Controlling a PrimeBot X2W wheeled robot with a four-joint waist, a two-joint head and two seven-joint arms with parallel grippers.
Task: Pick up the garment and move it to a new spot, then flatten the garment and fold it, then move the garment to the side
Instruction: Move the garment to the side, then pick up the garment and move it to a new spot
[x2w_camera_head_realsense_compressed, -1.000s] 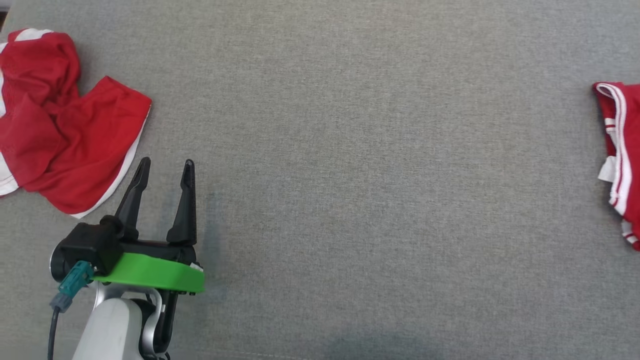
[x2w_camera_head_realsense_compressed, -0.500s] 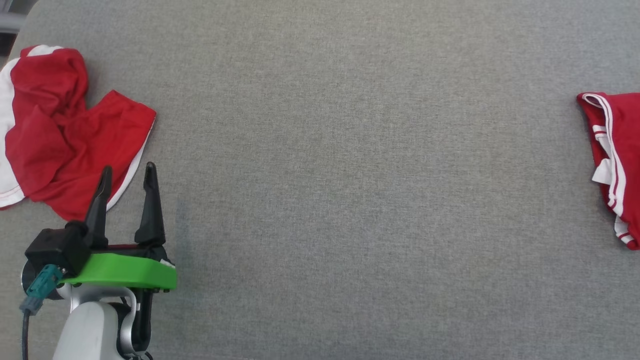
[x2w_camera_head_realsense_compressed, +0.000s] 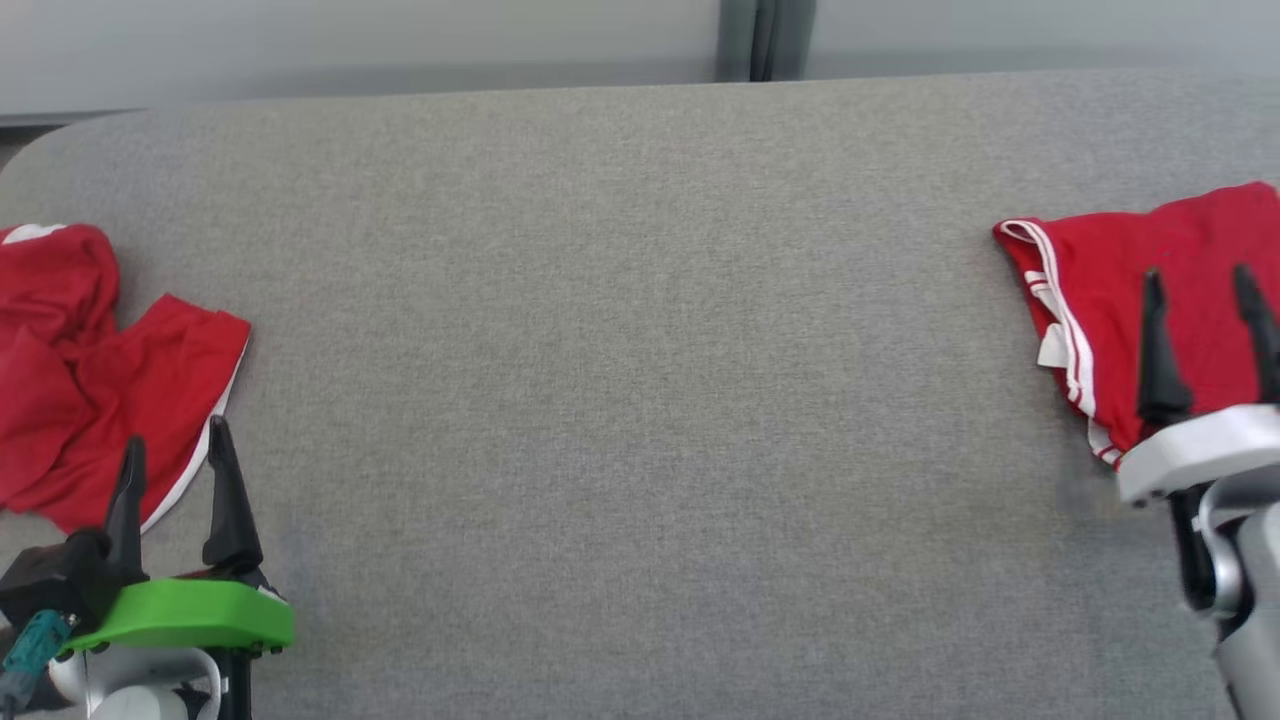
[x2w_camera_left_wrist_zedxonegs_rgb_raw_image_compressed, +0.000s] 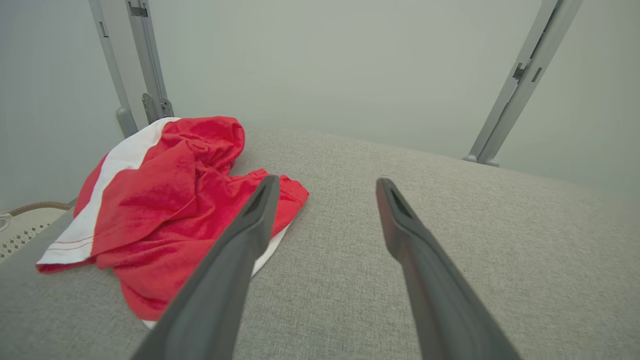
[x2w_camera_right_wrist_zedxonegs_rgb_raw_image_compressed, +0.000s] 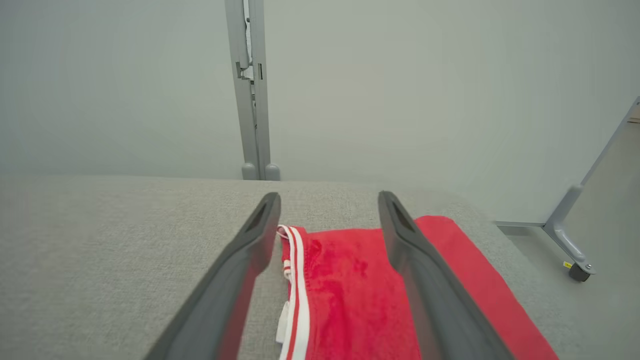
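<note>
Garment (x2w_camera_head_realsense_compressed: 1100, 270), red with white stripes, lay folded on grey table (x2w_camera_head_realsense_compressed: 640, 350), beneath and ahead of right gripper (x2w_camera_head_realsense_compressed: 1198, 273); fingers spread, holding nothing. White tag (x2w_camera_head_realsense_compressed: 1050, 350) left of fingers, print unreadable. Crumpled red cloth (x2w_camera_head_realsense_compressed: 90, 400) lay ahead-left of left gripper (x2w_camera_head_realsense_compressed: 175, 437), spread, empty.

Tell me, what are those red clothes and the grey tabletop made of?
Crumpled garment: looks like thin, matte sports knit, red with white panels; it bunches in soft folds. Folded garment: similar red fabric with white striped trim, probably synthetic. Tabletop: grey woven or felt-like cloth covering, matte, with fine speckled texture.
</note>
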